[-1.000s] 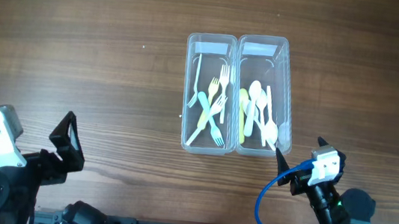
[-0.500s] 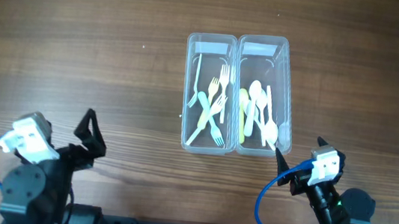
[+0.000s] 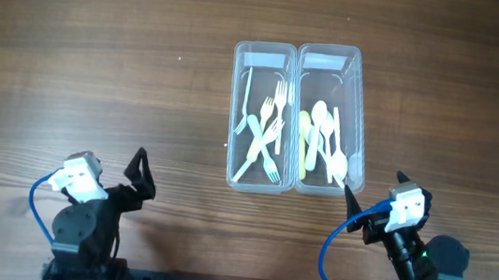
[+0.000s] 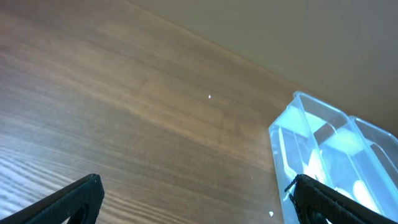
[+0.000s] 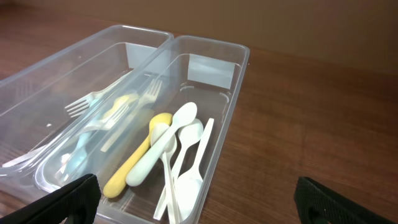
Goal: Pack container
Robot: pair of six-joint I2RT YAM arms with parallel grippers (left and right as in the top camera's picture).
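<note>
Two clear plastic containers stand side by side mid-table. The left container (image 3: 234, 110) holds several forks (image 3: 267, 133). The right container (image 3: 361, 106) holds several spoons (image 3: 325, 139), white and yellow; they show close in the right wrist view (image 5: 171, 146). My left gripper (image 3: 137, 179) is open and empty at the front left, well left of the containers; its view shows the left container's corner (image 4: 298, 124). My right gripper (image 3: 364, 210) is open and empty just in front of the right container's near end (image 5: 261, 130).
The wooden table (image 3: 100, 48) stretches around the containers. Blue cables run along both arms at the front edge (image 3: 330, 262).
My left arm has swung right along the front edge and drawn in towards its base. The right arm and the containers have not moved.
</note>
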